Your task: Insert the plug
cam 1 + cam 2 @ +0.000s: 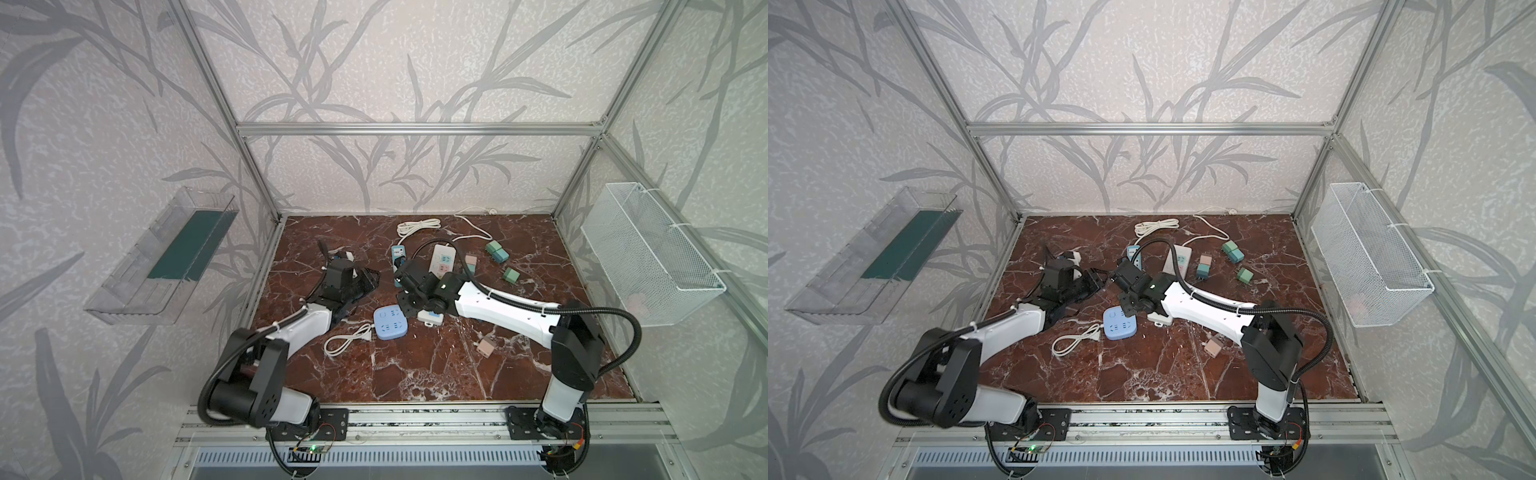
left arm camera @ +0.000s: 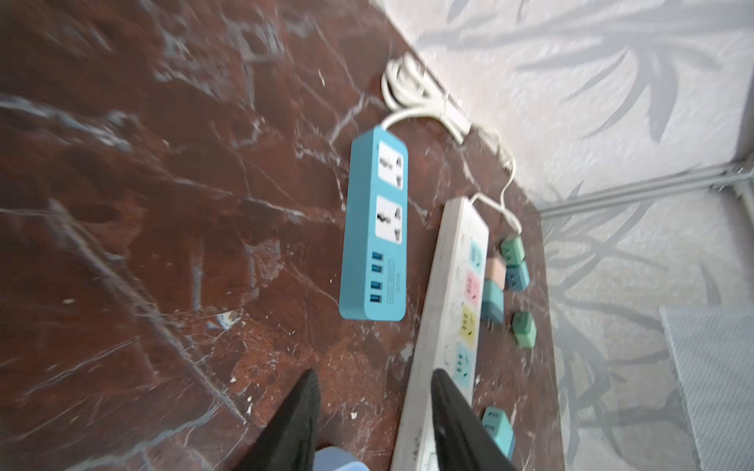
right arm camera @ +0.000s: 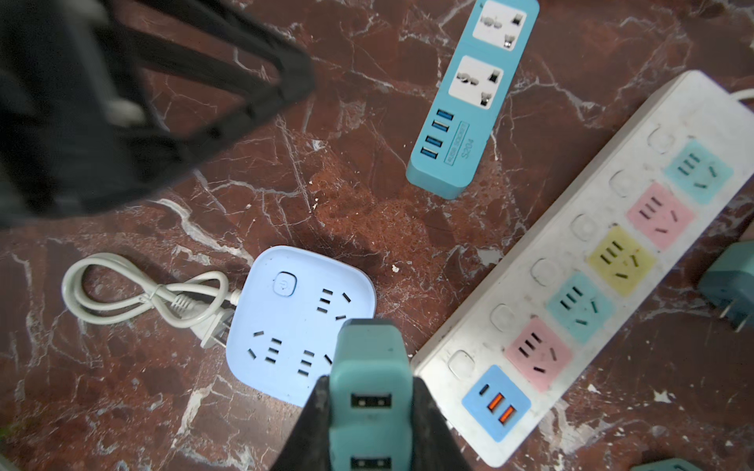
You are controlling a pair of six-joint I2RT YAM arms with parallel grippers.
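table (image 3: 367, 212): red marble | white power strip (image 3: 571, 265): lies flat, near pale blue socket block (image 3: 285, 318) | right gripper (image 3: 371, 381): clamped on teal plug (image 3: 369, 359), held over the block's corner | left gripper (image 2: 375, 373): fingers apart, nothing between them

Reaches in with the left arm (image 1: 309, 324), elbow bent high near the base, left gripper (image 2: 373, 391) angled low, fingers parted with nothing between. Stretches the right arm (image 1: 503, 309) toward the middle, right gripper (image 3: 371, 381) pointing down, clamped on a teal plug (image 3: 369, 350).
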